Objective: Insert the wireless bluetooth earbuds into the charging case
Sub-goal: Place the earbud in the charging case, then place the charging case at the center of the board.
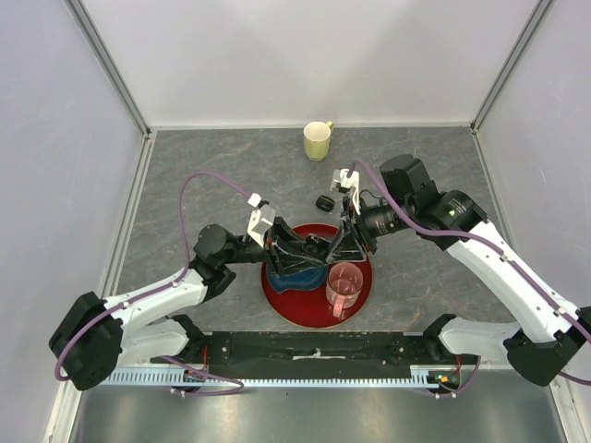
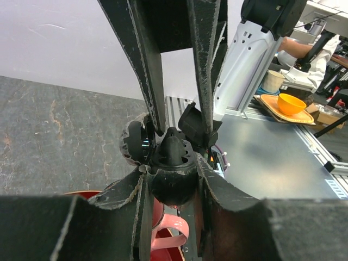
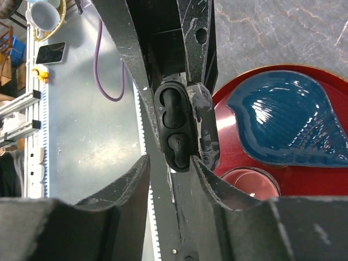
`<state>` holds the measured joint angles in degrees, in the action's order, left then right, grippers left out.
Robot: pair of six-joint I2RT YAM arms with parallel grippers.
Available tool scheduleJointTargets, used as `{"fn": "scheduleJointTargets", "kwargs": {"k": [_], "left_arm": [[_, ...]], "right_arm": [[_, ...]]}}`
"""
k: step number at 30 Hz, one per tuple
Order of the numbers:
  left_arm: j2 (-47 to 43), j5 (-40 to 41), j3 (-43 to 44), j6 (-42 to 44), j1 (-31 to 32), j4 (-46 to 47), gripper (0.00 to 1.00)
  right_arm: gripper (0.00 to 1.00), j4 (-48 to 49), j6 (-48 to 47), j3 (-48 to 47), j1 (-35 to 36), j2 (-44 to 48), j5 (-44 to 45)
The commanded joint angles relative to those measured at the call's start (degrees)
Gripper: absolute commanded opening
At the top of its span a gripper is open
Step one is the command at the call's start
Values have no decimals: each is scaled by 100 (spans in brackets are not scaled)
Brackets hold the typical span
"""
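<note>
Two tiny black bean-shaped earbuds sit in the black pebble-like charging case (image 3: 159, 111) clamped by my left gripper (image 2: 170, 173), my right gripper (image 3: 169, 163) parted beside it.

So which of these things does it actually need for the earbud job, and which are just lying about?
Job: charging case, gripped by the left hand; earbuds sitting in it; right hand; likely the small black case on the table.
Just lying about: yellow mug, pink cup, blue dish, red plate.
</note>
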<state>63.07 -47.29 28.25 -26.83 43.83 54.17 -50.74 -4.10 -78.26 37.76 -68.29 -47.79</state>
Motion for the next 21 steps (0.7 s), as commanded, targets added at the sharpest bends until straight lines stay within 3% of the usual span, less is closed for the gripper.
{"fn": "scheduleJointTargets", "kwargs": {"k": [1,11,17,21], "left_arm": [[-154,-97,119,-94,37,410,2],[-225,-88,-4,20,37,199,2],[-313,18,-65,160,37,50,2],[-400,210,-65,248,37,-91,2]], "right_arm": [[44,530,154,-155,-14,193,384],[60,1180,673,-163,-23,632,850],[75,1733,1182,29,-23,984,1869],[79,1918,1420,197,-23,1064,2387]]}}
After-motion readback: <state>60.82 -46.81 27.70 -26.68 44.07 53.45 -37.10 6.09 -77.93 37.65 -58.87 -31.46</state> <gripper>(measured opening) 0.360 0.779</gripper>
